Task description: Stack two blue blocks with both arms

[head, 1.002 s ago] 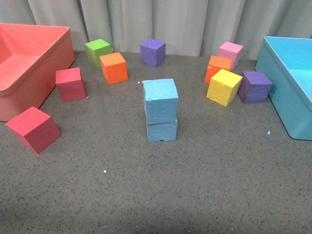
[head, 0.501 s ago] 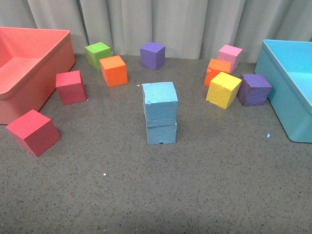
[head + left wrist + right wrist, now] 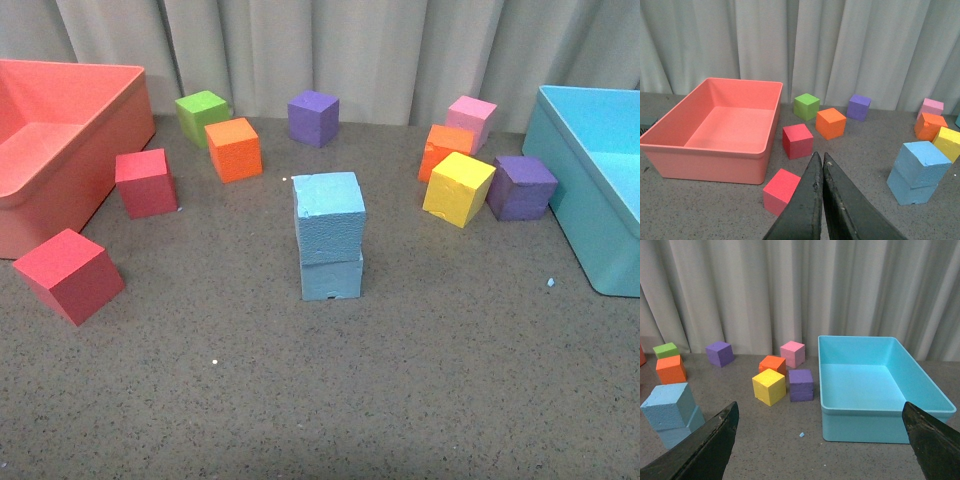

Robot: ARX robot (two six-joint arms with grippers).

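Stack: the upper blue block [image 3: 329,216] sits on the lower blue block [image 3: 331,275] near the middle of the grey surface [image 3: 420,390], turned a little so its corners overhang.
Change: across the last second the front view shifts only slightly; the stack has kept its twist and shows no lean or slip, and no arm has come into that view.
Left tool [image 3: 820,165]: fingers pressed together, nothing between them, raised over the surface well apart from the stack, with a red block [image 3: 782,190] just below its tip.
Right tool [image 3: 820,427]: jaws spread wide, only the two finger ends showing at the edges of the wrist view, empty, well back from the stack.
Bystanders: the coral bin [image 3: 60,140], turquoise bin [image 3: 590,190] and the yellow block [image 3: 458,187] lie apart from the stack, untouched.
Meaning: I judge the stacking done, since the blocks stand unsupported with both arms withdrawn.
Risk: the twisted seating leaves less contact, so a bump could topple it.
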